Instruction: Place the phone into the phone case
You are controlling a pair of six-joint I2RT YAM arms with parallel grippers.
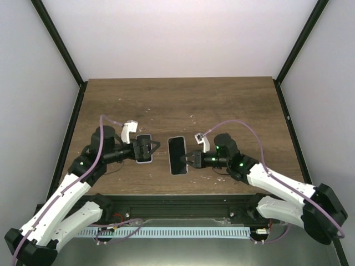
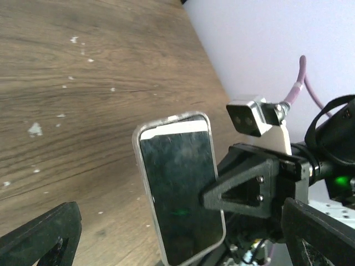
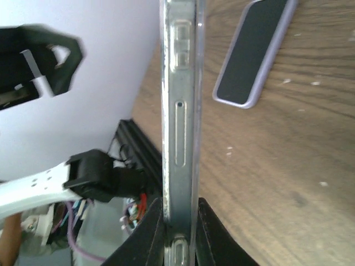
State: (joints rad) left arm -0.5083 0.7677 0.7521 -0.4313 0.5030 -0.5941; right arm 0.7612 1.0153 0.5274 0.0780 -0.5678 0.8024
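Black rail (image 1: 177, 200) up front; flecked wood tbl (image 1: 233, 105); white walls (image 1: 177, 33).

Counter (image 1: 183, 100): dark brown wood grain, pale flecks. Phone (image 2: 177, 188): glossy black face, white strip at top, silver edge, clear rim. Case (image 3: 252, 52): lilac rim, black inside. Left gripper (image 1: 151, 151), right gripper (image 1: 187, 159): black. Arms (image 1: 66, 194): white, black joints. Cables (image 1: 249, 130): mauve. Walls (image 1: 183, 33): off-white.

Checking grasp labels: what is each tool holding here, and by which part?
Right tool pinches the phone by its long side edge. Left tool is open, holding nothing.
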